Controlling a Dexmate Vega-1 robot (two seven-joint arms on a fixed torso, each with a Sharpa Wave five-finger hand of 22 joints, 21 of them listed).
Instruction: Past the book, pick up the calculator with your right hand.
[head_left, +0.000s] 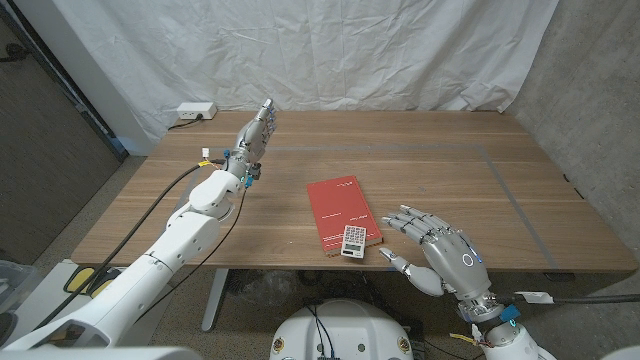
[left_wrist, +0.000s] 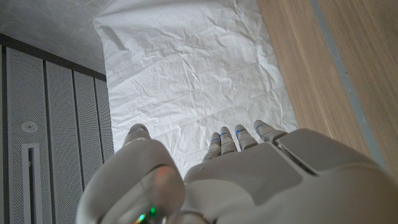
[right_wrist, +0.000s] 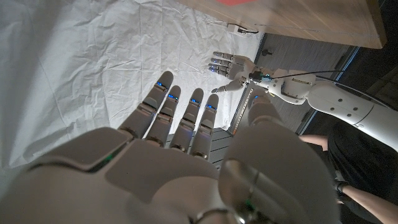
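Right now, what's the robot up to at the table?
Nothing is held yet. The right hand is open, fingers spread, near the table's front edge, just beside the calculator, which lies on the near corner of the red book. It does not touch the calculator. The left hand is raised, open, over the far left of the wooden table, away from both things.

No text can be read anywhere; the red book (head_left: 343, 212) near the table's (head_left: 450, 170) front edge carries a faint white line of print, too small to make out; the calculator (head_left: 352, 241) lying on its front corner shows keys and a small display.
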